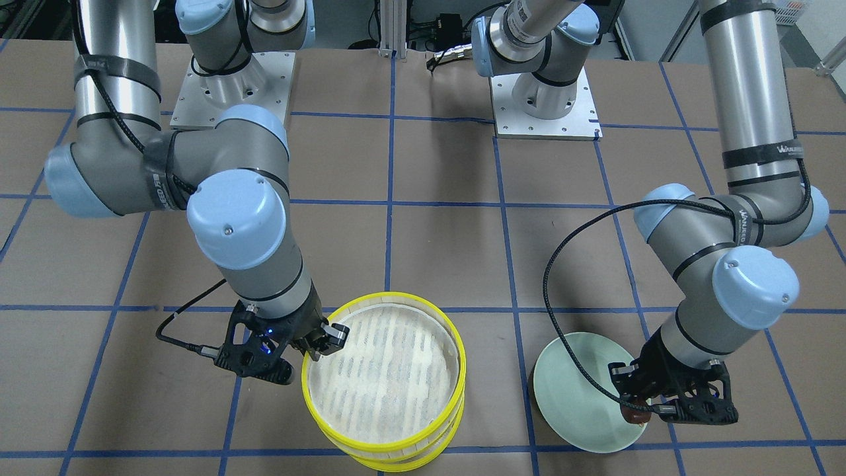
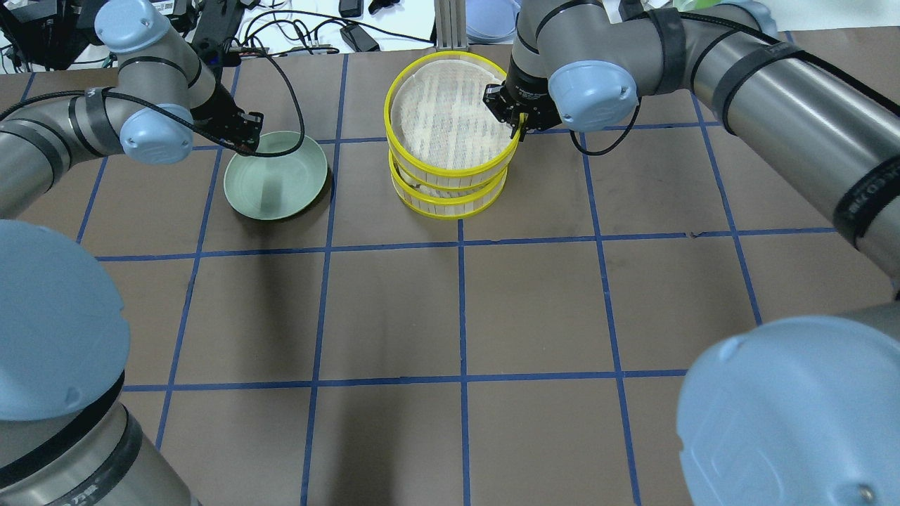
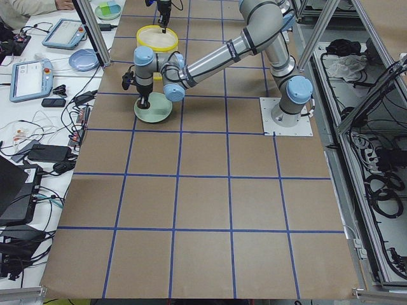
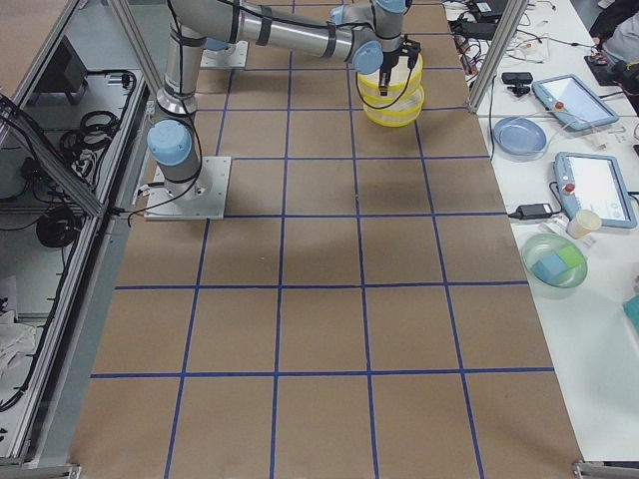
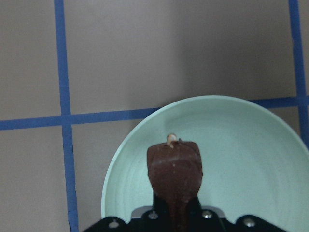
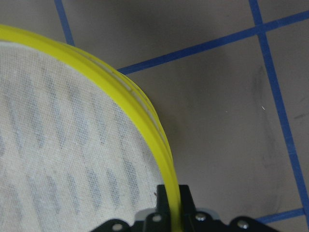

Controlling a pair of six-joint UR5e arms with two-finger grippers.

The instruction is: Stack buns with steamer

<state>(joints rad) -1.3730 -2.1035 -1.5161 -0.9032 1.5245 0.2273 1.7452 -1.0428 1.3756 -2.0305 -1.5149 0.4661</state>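
Note:
The steamer is two yellow-rimmed tiers, one over the other. The top tier [image 1: 383, 370] [image 2: 450, 112] shows only its white mesh liner and is held raised above the lower tier [image 2: 450, 200]. My right gripper [image 1: 320, 344] [image 2: 517, 119] is shut on the top tier's yellow rim [image 6: 159, 145]. My left gripper [image 1: 634, 400] [image 2: 242, 137] is shut on the dark reddish-brown bun [image 5: 174, 169] [image 1: 636, 414], held just above the pale-green plate [image 5: 241, 145] [image 2: 278, 176], near its edge. The cream bun is hidden.
The brown table carries a blue tape grid. The left wrist's black cable [image 1: 548, 277] loops over the plate. An operators' bench with tablets and a blue plate [image 4: 519, 133] runs along the table's far side, close behind the steamer.

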